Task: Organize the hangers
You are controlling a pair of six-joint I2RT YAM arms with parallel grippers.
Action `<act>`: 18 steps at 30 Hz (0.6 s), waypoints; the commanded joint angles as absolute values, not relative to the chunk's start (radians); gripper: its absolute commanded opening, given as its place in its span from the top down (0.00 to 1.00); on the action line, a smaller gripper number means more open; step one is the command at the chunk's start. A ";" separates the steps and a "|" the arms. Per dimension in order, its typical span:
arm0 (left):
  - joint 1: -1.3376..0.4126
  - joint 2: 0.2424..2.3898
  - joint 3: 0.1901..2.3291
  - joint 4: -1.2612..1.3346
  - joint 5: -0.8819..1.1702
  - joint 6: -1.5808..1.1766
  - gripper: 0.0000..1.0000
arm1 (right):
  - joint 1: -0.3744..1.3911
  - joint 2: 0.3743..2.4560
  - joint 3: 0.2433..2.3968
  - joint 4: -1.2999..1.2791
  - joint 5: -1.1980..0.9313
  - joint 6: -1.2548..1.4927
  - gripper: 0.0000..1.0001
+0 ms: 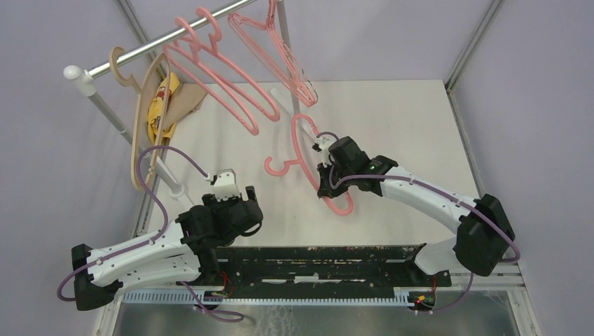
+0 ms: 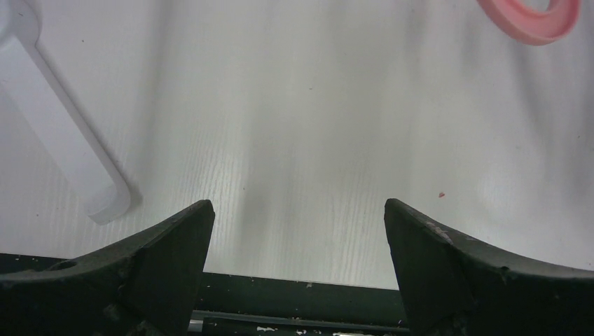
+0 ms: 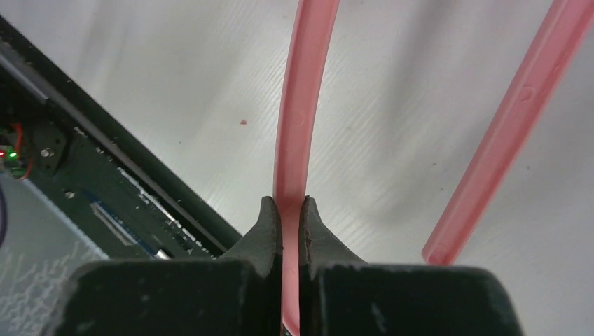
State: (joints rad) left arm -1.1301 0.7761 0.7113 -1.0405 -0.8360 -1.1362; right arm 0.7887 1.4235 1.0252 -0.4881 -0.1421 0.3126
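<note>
A thick pink plastic hanger (image 1: 302, 140) is at the middle of the table, its hook pointing left. My right gripper (image 1: 326, 187) is shut on one arm of it; in the right wrist view the jaws (image 3: 291, 203) pinch that pink arm (image 3: 301, 105) and the other arm (image 3: 511, 119) runs past on the right. My left gripper (image 1: 235, 212) is open and empty over bare table, and its wrist view (image 2: 298, 210) shows the held hanger's hook (image 2: 532, 17) at top right. On the silver rail (image 1: 154, 47) hang a beige hanger (image 1: 137, 119), pink plastic hangers (image 1: 217, 80) and thin pink wire hangers (image 1: 280, 59).
A yellow and tan cloth (image 1: 168, 101) hangs with the beige hanger. The rack's white foot (image 1: 168, 183) lies on the table left of my left gripper and shows in the left wrist view (image 2: 70, 133). A black slotted rail (image 1: 315, 262) runs along the near edge.
</note>
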 commanded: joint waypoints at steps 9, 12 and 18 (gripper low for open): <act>-1.135 0.771 0.740 -1.010 -0.883 -1.150 0.03 | 0.685 1.273 1.153 -0.636 -0.582 0.408 0.99; -1.135 0.767 0.735 -1.004 -0.881 -1.152 0.03 | 0.667 1.236 1.215 -0.703 -0.554 0.395 0.99; -1.135 0.770 0.732 -0.986 -0.879 -1.130 0.03 | 0.607 1.211 1.280 -0.742 -0.550 0.419 0.99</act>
